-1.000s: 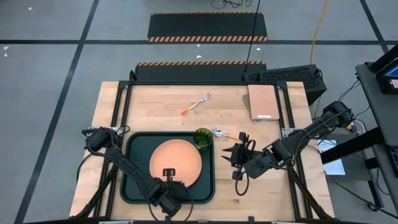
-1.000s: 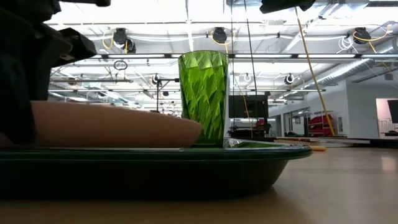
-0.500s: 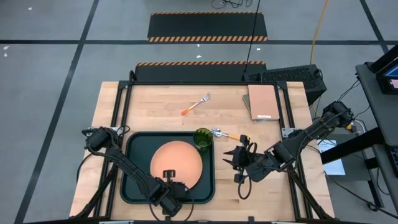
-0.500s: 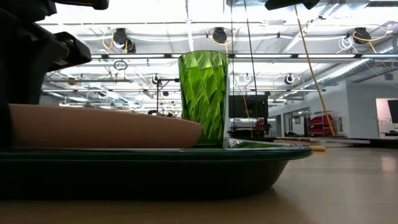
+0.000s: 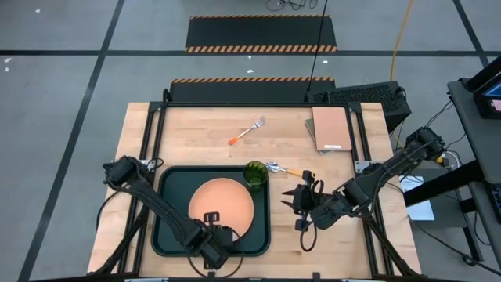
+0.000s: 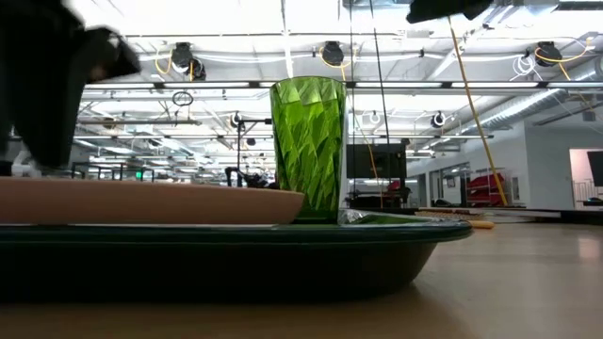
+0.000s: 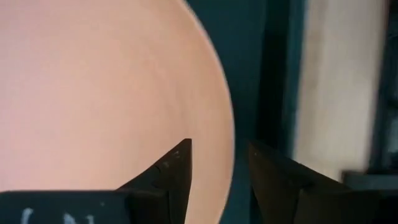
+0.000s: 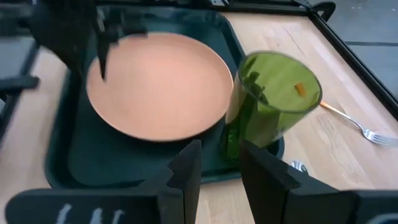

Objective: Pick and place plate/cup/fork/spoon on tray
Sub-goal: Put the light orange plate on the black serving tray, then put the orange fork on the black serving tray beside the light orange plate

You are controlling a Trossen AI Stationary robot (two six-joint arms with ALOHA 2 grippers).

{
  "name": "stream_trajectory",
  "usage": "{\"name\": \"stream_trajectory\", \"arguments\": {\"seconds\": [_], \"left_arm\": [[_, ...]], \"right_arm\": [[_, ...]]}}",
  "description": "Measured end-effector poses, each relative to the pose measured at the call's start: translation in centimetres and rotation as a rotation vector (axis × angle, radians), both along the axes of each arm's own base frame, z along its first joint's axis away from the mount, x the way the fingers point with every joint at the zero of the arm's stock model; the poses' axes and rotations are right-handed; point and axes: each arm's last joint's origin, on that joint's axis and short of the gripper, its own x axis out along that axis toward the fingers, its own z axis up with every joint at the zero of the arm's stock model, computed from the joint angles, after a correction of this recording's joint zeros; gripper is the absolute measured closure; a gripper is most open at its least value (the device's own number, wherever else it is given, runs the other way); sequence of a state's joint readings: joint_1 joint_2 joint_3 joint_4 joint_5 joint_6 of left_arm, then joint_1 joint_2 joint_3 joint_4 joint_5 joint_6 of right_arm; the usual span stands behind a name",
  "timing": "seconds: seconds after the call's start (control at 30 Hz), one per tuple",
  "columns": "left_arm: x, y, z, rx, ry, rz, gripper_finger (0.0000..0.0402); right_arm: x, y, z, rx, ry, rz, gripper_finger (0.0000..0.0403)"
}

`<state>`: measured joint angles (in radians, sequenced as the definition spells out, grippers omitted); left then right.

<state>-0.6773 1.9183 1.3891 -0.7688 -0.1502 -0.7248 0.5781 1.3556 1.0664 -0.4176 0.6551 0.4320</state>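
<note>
The spoon [image 5: 283, 168] lies on the surface just beside the tray's [image 5: 168, 235] right edge, near its far right corner, its metal bowl close to the cup [image 5: 255, 174]. It looks light, stiff and thin, and probably slippery at the bowl, so the yellow-orange handle seems the best place to take it. The fork [image 5: 246, 131] lies well apart, toward the far edge. The plate [image 5: 221, 205] lies flat in the tray. The right tool [image 5: 298, 200] hovers near the spoon, narrowly open and empty. The left tool [image 7: 221, 165], also slightly open, is above the plate's near rim.
</note>
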Motion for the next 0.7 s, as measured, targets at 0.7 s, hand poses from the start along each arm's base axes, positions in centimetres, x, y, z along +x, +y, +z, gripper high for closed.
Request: {"name": "stream_trajectory", "arguments": {"seconds": [0.7], "left_arm": [[-4.8, 14.6, 15.0, 0.521, -0.404, 0.330, 0.0279]], "right_arm": [[-0.2, -3.9, -4.4, -0.342, 0.099, -0.145, 0.0301]]}}
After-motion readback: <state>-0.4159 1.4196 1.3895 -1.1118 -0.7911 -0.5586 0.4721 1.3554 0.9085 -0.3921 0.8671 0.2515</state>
